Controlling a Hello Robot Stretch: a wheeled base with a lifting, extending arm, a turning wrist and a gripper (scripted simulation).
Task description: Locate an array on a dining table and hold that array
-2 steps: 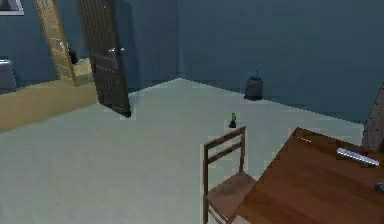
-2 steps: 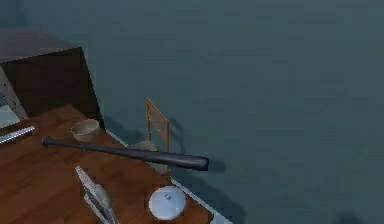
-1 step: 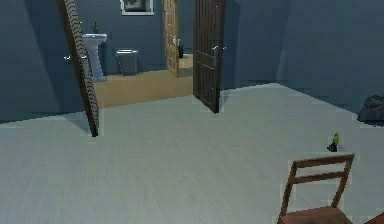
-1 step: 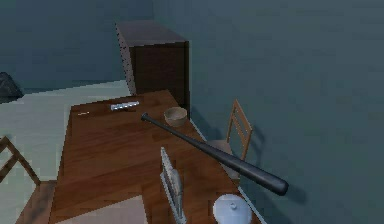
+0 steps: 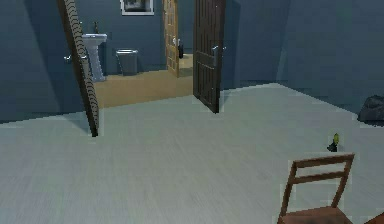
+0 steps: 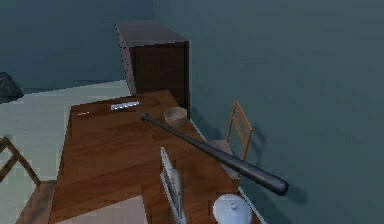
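robot body | colours: cannot tell | shapes: cannot tell | markings: cannot tell

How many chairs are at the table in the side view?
2. A chair stands between the table and the wall on the right; a second chair is cut off at the left edge. More may be out of frame.

Smooth, brown wooden dining table
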